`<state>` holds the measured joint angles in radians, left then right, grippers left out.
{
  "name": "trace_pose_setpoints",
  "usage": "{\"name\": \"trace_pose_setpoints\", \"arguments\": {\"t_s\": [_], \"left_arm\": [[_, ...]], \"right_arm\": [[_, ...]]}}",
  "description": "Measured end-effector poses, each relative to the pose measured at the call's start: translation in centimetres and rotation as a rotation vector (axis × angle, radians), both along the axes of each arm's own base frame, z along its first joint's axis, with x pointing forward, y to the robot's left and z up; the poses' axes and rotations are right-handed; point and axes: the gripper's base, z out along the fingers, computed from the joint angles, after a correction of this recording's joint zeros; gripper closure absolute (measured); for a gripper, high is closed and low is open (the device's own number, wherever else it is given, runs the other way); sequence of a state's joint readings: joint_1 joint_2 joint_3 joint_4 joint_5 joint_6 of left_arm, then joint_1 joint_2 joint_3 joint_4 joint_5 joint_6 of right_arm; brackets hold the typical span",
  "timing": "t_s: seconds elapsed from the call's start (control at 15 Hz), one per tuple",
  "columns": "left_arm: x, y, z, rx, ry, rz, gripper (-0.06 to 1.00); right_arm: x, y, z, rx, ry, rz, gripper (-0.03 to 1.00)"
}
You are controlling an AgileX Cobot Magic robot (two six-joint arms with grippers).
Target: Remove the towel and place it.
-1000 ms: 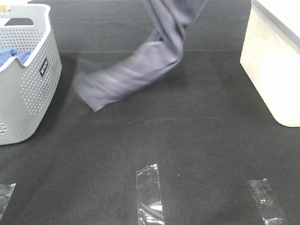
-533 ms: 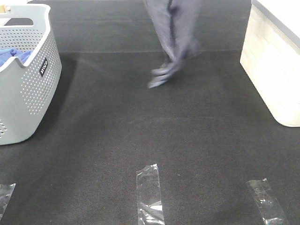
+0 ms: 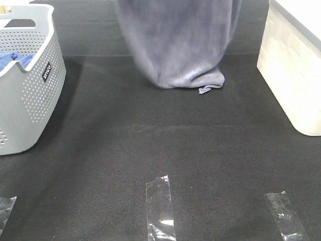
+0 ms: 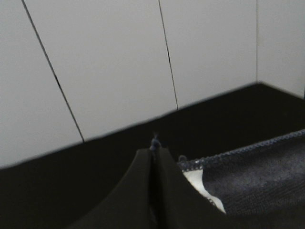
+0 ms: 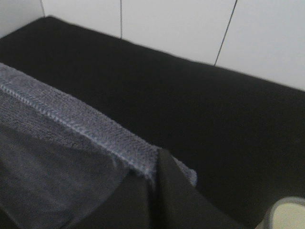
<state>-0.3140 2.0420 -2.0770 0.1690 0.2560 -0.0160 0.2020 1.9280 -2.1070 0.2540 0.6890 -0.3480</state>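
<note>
One bench: you have a black mat surface filling the high view, carrying everything below.
One towel: your slate-grey towel hangs spread as a broad curtain in the far middle of the bench, between the basket and the white bin and apart from both. Its top runs out of the high view. Its bunched lower fold looks to touch the mat, with a small hanging loop at the right end of that fold.
One white bin: it stands at the right edge of the bench.
One basket: grey and perforated, it stands at your far left, with a blue cloth inside.
Two grippers: your left gripper is clenched on the towel, grey threads poking out at its tip and the stitched hem just beside it. Your right gripper is clamped on the towel's hemmed edge at a corner.
Three tape strips: clear pieces lie flat along the near edge, well apart from the towel.
</note>
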Motion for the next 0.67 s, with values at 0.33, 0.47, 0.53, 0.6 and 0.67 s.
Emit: {"name": "trace_pose_setpoints", "arguments": {"t_s": [0.33,0.47,0.53,0.6,0.67], "left_arm": [[-1.6,-0.1,-4.0,0.010,0.488,0.022,0.94],[-2.8,-0.3,-5.3,-0.003,0.689,0.004,0.94],[-3.2,-0.3,-5.6,-0.008,0.745,-0.003,0.94],[-3.4,-0.3,-5.8,-0.005,0.783,-0.007,0.94],[-3.6,-0.3,-6.0,-0.002,0.814,-0.008,0.94]], "right_arm": [[-2.1,0.2,-2.3,-0.018,0.352,0.049,0.97],[-3.3,0.1,-3.2,-0.039,0.518,0.060,0.97],[-3.4,0.1,-3.3,-0.034,0.535,0.054,0.97],[-3.4,0.1,-3.5,-0.029,0.549,0.046,0.97],[-3.4,0.1,-4.1,-0.025,0.574,0.037,0.97]]}}
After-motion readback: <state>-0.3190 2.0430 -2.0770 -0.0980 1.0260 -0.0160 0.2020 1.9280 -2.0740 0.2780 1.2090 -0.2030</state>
